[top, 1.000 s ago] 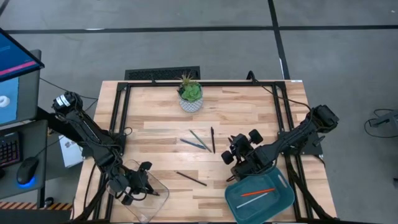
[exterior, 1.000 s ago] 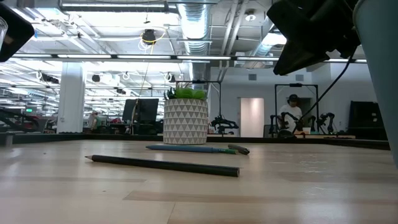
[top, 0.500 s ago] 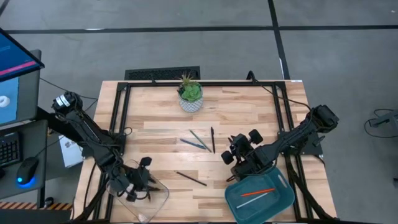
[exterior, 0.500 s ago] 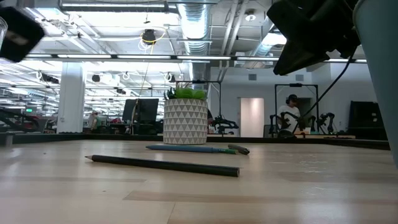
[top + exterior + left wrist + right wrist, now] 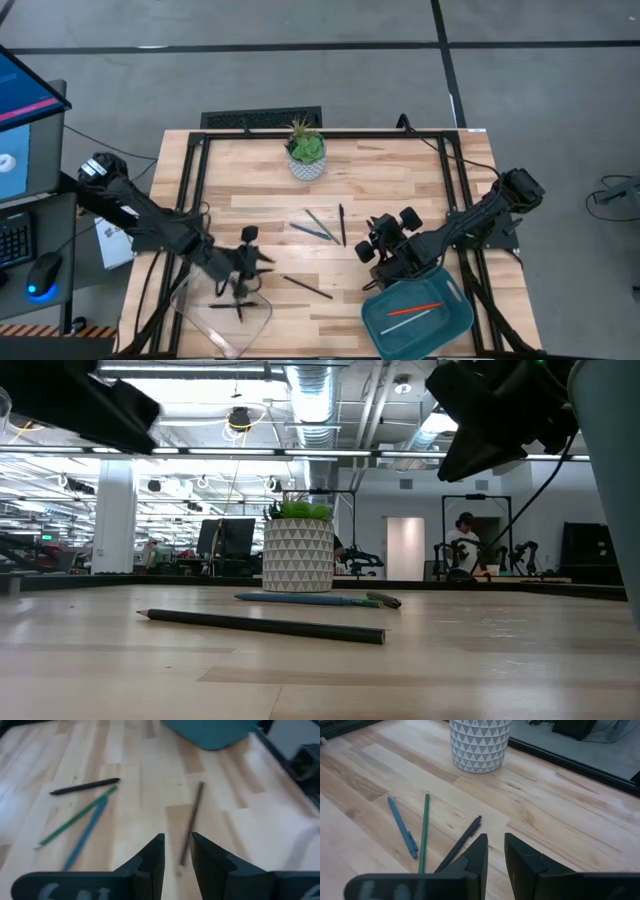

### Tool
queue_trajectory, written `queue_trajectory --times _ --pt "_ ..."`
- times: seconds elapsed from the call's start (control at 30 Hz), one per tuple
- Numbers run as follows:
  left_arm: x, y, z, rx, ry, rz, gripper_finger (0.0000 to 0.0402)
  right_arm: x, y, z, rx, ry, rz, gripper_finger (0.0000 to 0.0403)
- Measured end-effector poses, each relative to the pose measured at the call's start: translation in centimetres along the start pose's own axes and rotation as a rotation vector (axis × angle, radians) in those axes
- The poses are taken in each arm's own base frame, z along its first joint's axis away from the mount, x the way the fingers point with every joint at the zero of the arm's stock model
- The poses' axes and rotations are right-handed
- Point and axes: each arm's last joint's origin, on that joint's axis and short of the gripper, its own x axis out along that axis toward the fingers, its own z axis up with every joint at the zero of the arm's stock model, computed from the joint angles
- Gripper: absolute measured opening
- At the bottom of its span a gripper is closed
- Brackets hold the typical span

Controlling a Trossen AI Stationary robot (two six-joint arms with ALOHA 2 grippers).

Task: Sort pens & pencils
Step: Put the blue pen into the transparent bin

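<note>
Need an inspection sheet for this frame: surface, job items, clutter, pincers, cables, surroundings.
Surface: light wooden table in a black frame.
Job's things: blue pen, green pencil and black pen mid-table; dark pencil nearer the front; orange-red pen and white stick in the teal tray; two dark sticks in the clear tray.
Clutter: potted plant in white patterned pot.
Pincers: left pincer above the clear tray's edge, empty, fingers slightly apart; right pincer beside the teal tray, empty, fingers slightly apart.
Cables: black cables along the left arm.
Surroundings: monitor, mouse, grey floor.

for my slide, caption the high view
Left end effector hovers empty near a dark pencil; teal tray holds two.
</note>
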Motion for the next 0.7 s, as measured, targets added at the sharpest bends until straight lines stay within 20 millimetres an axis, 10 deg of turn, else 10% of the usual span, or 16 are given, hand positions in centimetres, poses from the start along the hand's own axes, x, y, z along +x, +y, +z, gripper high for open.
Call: queue_trajectory --times 0.7 --pt "4.6 11.8 1.4 -0.009 -0.049 -0.169 0.0084 0.0 0.0 0.0 -0.026 0.0 0.0 0.0087"
